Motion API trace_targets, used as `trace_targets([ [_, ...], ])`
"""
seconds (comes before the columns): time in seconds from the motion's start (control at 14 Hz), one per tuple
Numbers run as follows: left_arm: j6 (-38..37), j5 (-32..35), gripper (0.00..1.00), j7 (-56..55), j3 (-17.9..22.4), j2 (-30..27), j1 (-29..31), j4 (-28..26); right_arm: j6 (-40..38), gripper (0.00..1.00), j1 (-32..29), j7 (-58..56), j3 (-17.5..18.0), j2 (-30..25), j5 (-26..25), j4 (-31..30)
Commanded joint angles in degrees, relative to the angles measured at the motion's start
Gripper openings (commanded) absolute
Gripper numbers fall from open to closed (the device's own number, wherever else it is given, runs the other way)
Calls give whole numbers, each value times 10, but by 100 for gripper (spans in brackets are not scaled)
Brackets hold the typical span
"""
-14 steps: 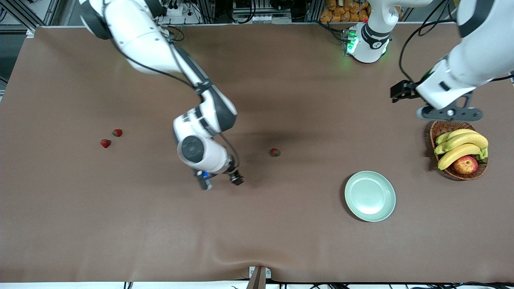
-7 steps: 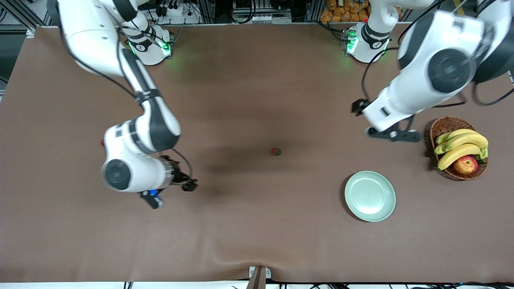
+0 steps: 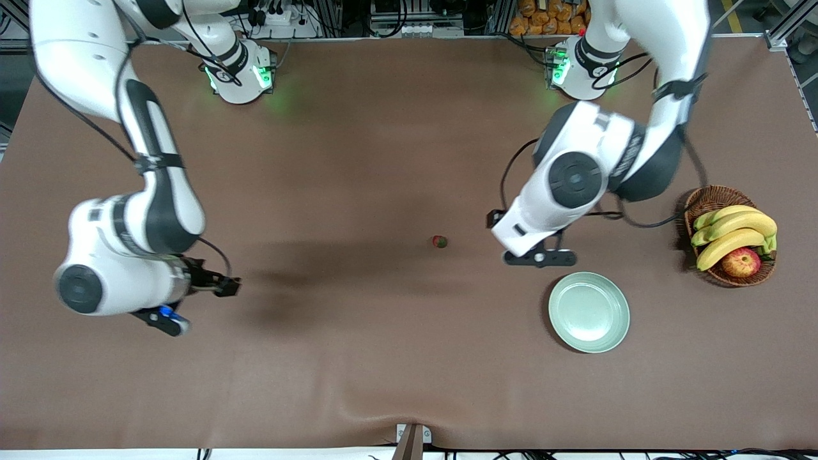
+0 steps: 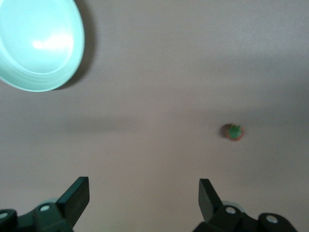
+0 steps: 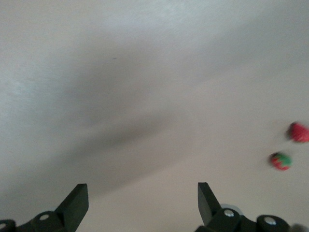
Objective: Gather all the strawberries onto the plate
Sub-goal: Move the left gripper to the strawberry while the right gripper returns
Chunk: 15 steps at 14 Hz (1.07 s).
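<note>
Arms both mid-transit. Over the last second the right arm has swung off the table's middle toward its own end, and the left arm has come away from the brown woven wicker basket point(image 3: 703, 201) of yellow bananas point(image 3: 735, 231) and a red-yellow apple point(image 3: 741, 262) toward the centre. Reading: each arm is lining up on its own berries, none collected yet.

Left gripper point(image 4: 144, 195): jaws spread full wide, nothing between them, touching nothing. It hangs over bare brown tabletop point(image 3: 383, 358). One small red strawberry with a green cap point(image 3: 438, 241) lies just ahead of the fingers, a little off the fingertip on the right arm's side, apart from it. The round pale mint-green plate point(image 3: 588, 312) sits near the same gripper, off to its other side, empty.

Right gripper point(image 5: 143, 195): jaws likewise at their widest, empty, clear of the cloth. In the right wrist view two more small red strawberries show close together, one with its green cap up point(image 5: 281, 161) and one plain red point(image 5: 299, 132), well off to the side of the fingers, not under them. In the front view the right arm's bulk hides this pair.

Judgement: the left gripper needs a short shift to centre on the lone berry before descending; the right gripper needs a larger sideways correction. Berries are tiny, so centring matters.
</note>
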Motion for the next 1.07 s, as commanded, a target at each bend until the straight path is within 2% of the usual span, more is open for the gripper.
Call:
trace_targets([
  [0.0, 28, -5, 100, -62, 5, 32, -34, 21, 66, 100, -57, -98, 11, -104, -9, -157],
  [0.14, 59, -4, 100, -107, 5, 53, -56, 21, 100, 100, -81, -134, 11, -130, -12, -215],
  [0.36, 115, 0, 100, -170, 7, 88, -93, 21, 113, 100, -102, -147, 11, -147, -37, -252],
  [0.57, 151, 11, 100, -198, 7, 110, -105, 17, 215, 100, -129, -191, 10, -174, -61, -340],
  [0.86, 199, 16, 100, -228, 7, 136, -116, 16, 315, 100, -181, -255, 10, -172, -64, -403],
  [1.0, 211, 28, 100, -239, 7, 150, -121, 15, 340, 100, -191, -263, 9, -167, -64, -421],
])
